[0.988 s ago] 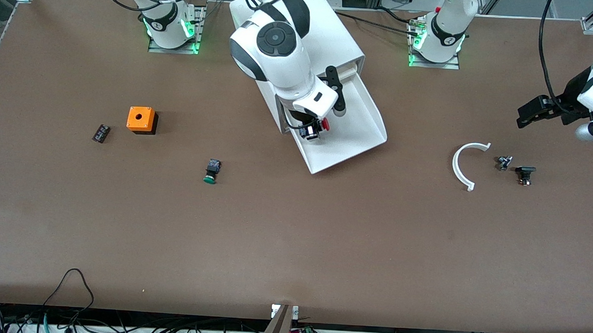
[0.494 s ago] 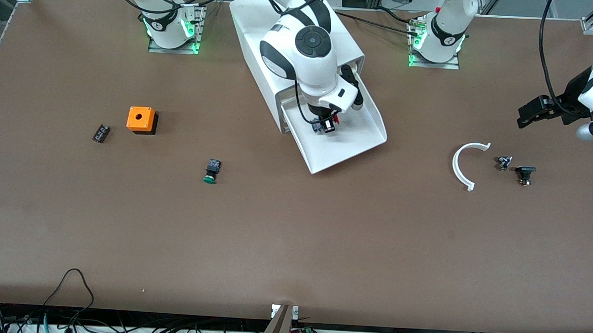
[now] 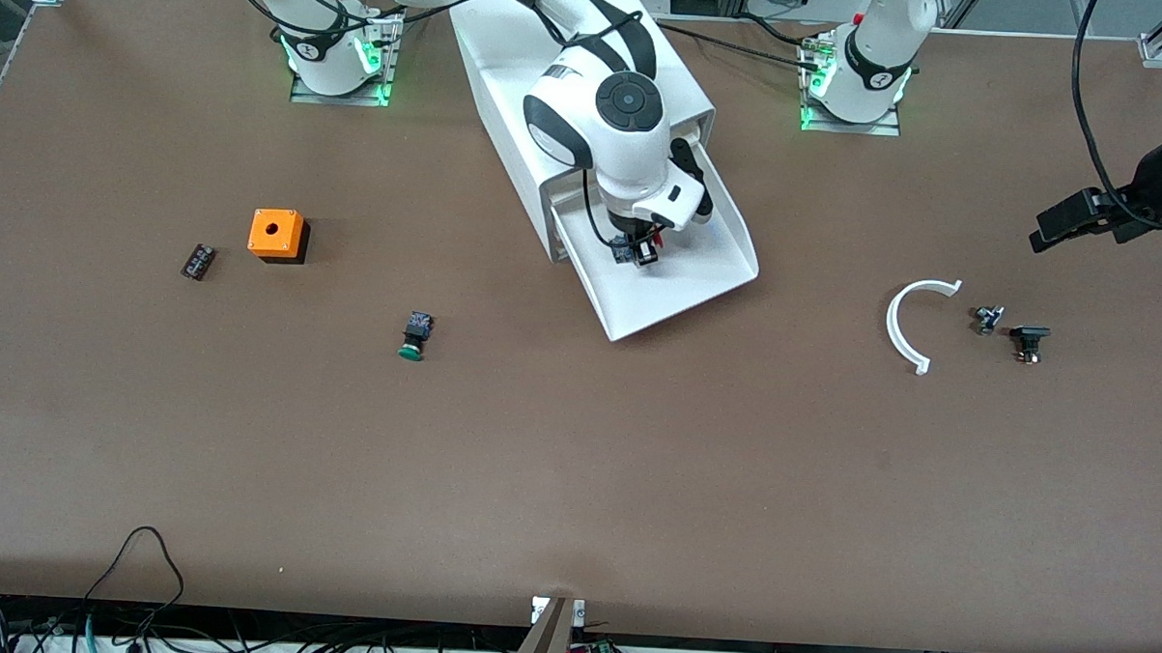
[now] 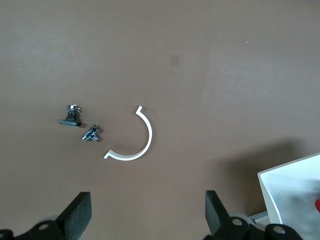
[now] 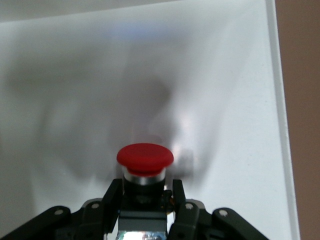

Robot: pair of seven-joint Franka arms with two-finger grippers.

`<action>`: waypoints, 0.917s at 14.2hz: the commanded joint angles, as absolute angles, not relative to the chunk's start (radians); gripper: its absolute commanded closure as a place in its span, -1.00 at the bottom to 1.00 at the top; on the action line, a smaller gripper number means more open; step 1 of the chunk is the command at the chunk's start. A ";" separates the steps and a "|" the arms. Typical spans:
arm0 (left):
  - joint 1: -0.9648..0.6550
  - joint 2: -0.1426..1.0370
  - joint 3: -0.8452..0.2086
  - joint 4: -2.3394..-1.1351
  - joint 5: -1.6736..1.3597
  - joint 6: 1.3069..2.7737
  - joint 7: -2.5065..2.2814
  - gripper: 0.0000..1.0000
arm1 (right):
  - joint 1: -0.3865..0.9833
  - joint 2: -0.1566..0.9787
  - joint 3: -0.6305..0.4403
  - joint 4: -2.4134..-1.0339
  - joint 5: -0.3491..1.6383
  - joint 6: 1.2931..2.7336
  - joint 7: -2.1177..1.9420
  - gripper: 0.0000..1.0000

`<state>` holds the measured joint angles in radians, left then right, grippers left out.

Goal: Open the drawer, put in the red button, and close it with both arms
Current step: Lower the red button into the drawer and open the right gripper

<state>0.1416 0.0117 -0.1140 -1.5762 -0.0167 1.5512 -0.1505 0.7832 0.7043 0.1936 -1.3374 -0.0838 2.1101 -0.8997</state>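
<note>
While the green-capped button (image 3: pixel 413 337) and the white arc (image 3: pixel 908 323) lay untouched on the table nearest the camera, your work sat farther up, in the drawer (image 3: pixel 708 273). It stood pulled well out of the white cabinet (image 3: pixel 513 63). Your right gripper (image 3: pixel 639 251) was down inside it, fingers (image 5: pixel 112 192) pinching the black body of the red button (image 5: pixel 145 155), with the cap facing sideways. I judged you were at the placing step, with the button low enough to let go. The next move called for parting those fingers and lifting straight up clear of the drawer's walls. Your left gripper (image 3: pixel 1063 223) waited spread wide over the left arm's end of the table. It would have to come to the drawer front for the two-armed push.
</note>
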 commanded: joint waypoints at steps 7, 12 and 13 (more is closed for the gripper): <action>0.134 0.003 -0.123 -1.580 -0.021 1.580 -0.163 -1.00 | 0.789 0.618 0.179 -1.289 -0.090 2.102 -0.609 -1.00; 0.098 0.031 -0.179 -1.695 -0.020 1.788 -0.283 -1.00 | 0.660 0.516 0.150 -1.293 -0.081 2.074 -0.537 -1.00; 0.091 0.037 -0.193 -1.718 -0.020 1.817 -0.345 -1.00 | 0.623 0.499 0.149 -1.299 -0.081 2.056 -0.520 -1.00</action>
<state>0.1094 0.0318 -0.1686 -1.6664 -0.0168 1.7535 -0.2578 0.6989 0.5392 0.1389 -1.2781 -0.0840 2.0882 -0.5528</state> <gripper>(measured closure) 0.000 0.000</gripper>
